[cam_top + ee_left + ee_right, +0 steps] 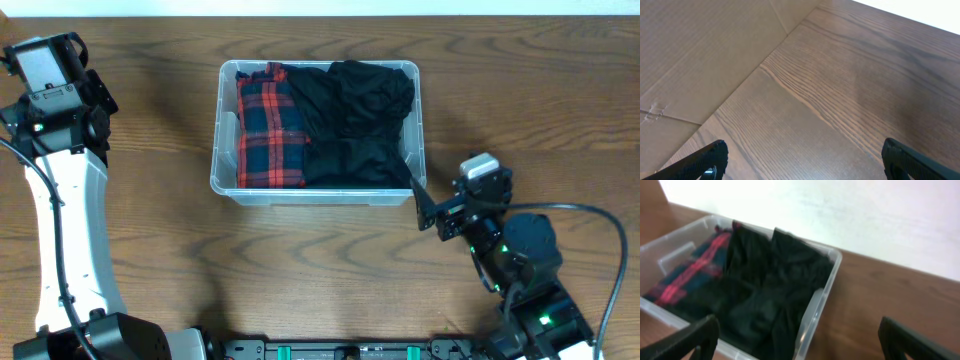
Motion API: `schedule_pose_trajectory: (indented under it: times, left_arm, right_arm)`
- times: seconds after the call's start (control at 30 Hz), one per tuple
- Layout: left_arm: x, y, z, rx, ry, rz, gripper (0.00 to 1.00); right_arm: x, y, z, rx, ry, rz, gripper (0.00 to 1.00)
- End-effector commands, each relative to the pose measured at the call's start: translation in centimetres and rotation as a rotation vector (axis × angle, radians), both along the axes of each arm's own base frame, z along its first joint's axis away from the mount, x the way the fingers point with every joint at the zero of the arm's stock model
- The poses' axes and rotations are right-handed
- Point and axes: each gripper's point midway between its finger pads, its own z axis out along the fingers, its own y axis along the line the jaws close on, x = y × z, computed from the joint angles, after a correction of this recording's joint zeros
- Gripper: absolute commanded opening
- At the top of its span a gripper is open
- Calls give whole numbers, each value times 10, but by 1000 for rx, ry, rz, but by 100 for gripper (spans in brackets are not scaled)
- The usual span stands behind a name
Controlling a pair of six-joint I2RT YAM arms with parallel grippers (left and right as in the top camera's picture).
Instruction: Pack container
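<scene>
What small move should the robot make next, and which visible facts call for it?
Probably draw the right gripper back from the container toward rest. The plaid garment and the black garments already lie inside it, no garment shows on the table outside it, and both the right gripper and the left gripper stand open and empty, so packing looks finished.

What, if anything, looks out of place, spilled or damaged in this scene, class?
Nothing stands out. The red plaid garment and the black clothes lie inside the clear bin. Nothing visibly hangs over its rim or lies loose on the table. The black clothes are merely rumpled, not flat.
</scene>
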Motion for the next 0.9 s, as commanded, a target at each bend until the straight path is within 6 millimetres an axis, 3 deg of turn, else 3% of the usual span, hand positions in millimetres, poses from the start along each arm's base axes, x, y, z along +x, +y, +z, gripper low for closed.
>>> schedule_pose_trajectory:
  times: [0.0,0.67,0.87]
  left_arm:
    - [-2,3,-3,-3,3,18,98]
    - [-2,3,-3,-3,3,18,98]
    - [-2,3,-3,-3,3,18,98]
  right_arm:
    - [-6,3,-14,36,-28,28,99]
    - [-26,-20,-57,97,-183,-21,99]
    - [-28,-32,-55,115,-245,-55,99]
